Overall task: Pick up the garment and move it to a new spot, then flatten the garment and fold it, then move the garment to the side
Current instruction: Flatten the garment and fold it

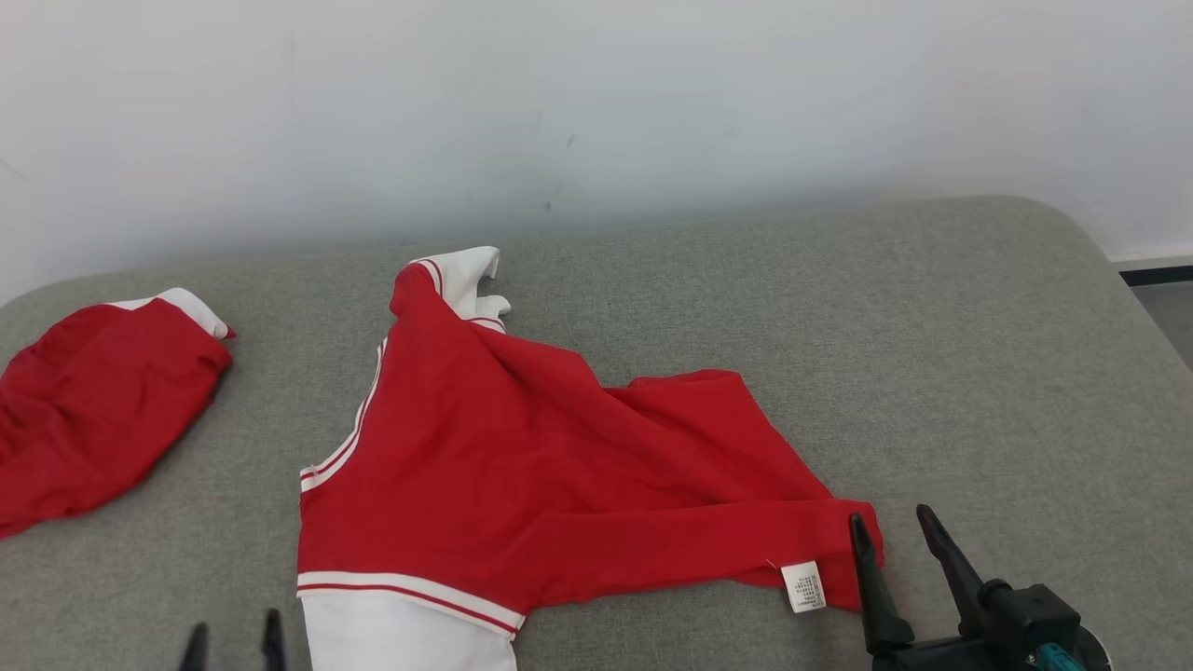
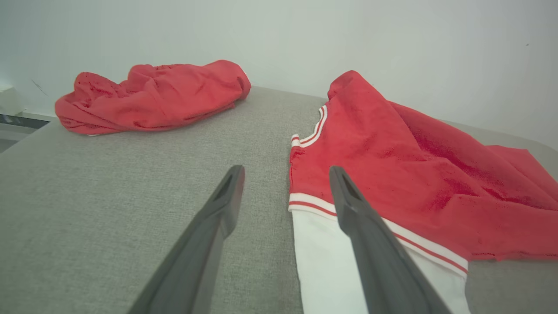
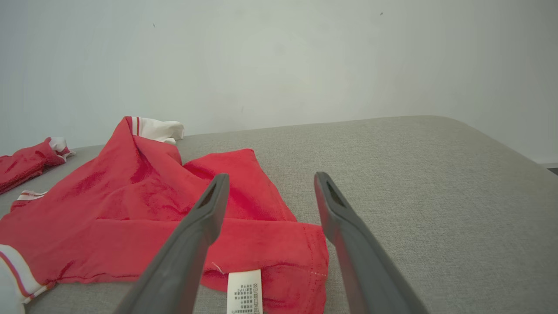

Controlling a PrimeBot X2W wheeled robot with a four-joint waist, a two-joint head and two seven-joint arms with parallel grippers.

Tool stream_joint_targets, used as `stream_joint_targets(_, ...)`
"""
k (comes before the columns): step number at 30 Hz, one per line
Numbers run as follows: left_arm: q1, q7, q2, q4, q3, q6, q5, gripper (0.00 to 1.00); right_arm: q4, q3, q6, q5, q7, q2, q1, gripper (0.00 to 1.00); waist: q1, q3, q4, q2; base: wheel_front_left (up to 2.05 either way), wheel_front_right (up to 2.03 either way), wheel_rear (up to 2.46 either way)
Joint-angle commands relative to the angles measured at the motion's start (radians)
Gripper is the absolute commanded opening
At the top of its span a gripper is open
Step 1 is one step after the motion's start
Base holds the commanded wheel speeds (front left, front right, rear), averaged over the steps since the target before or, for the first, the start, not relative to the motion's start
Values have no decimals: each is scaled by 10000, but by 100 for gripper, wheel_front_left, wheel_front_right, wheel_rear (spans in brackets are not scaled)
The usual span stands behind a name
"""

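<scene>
Right gripper (image 1: 890, 514), spread wide and empty like the left gripper (image 1: 235, 623), sits right by a corner of the garment (image 1: 522, 466), which runs off toward its 10 o'clock.

Head camera looks down; both low wrist cameras face the wall (image 2: 392, 35), sharing the garment (image 1: 522, 466).

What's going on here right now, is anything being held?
A two-armed robot is working on a red garment with white trim, which lies rumpled and partly folded over itself in the middle of the grey padded surface. Both grippers are open and hold nothing. The right gripper sits by the garment's near right corner, next to the white care label; the left gripper is at its near left edge, by the white panel. A second red garment lies bunched off to the left.
</scene>
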Motion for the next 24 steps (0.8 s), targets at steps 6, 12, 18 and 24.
stream_joint_targets(6,228,-6,-22,1037,-1096,-105,-73,100,672,-61,-27,96,217,-357,-370,100,0,122,91,0,0,0,0)
stream_joint_targets(12,-63,-6,109,2178,-1642,-89,-430,100,1495,-53,-27,464,400,-557,-748,100,0,399,205,0,0,0,0)
stream_joint_targets(18,-317,-6,252,2814,-1930,-94,-701,100,2301,204,-27,696,504,-821,-1198,100,0,637,231,0,0,0,0)
stream_joint_targets(24,-669,7,321,3234,-2264,-96,-1076,100,3319,592,-27,1333,577,-1003,-1784,100,0,884,256,0,0,0,0)
